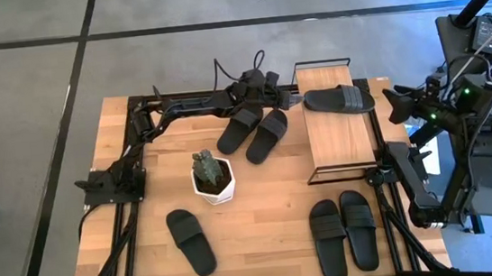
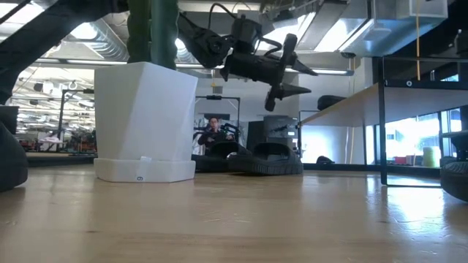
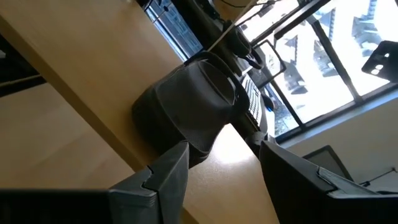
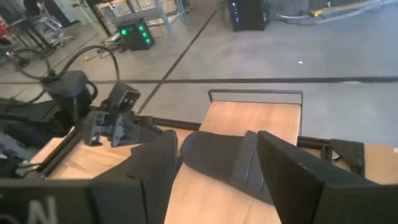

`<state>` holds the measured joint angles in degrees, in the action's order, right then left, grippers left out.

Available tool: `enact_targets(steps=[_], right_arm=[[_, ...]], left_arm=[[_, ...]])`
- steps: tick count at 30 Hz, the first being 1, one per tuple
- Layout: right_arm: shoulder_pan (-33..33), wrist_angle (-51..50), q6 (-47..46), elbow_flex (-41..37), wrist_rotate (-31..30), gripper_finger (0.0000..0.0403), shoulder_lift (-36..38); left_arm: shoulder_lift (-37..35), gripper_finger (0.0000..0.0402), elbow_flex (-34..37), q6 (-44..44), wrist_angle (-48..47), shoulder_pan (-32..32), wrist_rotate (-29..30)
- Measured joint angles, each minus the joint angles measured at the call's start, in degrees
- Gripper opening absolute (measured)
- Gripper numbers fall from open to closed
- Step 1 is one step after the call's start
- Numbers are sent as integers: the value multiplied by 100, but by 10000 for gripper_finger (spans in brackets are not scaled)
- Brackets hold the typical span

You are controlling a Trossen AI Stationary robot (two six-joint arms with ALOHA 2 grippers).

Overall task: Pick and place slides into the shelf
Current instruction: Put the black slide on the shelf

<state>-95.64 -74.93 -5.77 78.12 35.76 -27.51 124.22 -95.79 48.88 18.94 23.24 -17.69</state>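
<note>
six matte black slides (image 1: 340, 99), wide straps, oval soles

Both arms are dark, near-black, built of blocky jointed segments. The left arm (image 1: 193, 102) carries loose black cables looping off its wrist toward 12 o'clock. Its left gripper (image 2: 287, 67) ends in two flat, angular black fingers (image 3: 165, 180) with stepped inner edges. The right arm (image 1: 476, 125) shows small green lights on its upper housing; its right gripper (image 4: 208, 171) has broad, wedge-shaped matte fingers.
</note>
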Motion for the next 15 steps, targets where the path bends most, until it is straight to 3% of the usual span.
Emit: enact_targets(steps=[3,10,15], right_arm=[[0,46,-63,-153,-272,220,-2],[-7,-698,-261,-950,-2016,220,-282],[-4,-356,-174,-1801,-1948,220,-541]], left_arm=[[0,188,0,-106,4,0,0],[-1,188,0,-149,12,-1,-92],[-1,188,0,-150,17,-1,-145]])
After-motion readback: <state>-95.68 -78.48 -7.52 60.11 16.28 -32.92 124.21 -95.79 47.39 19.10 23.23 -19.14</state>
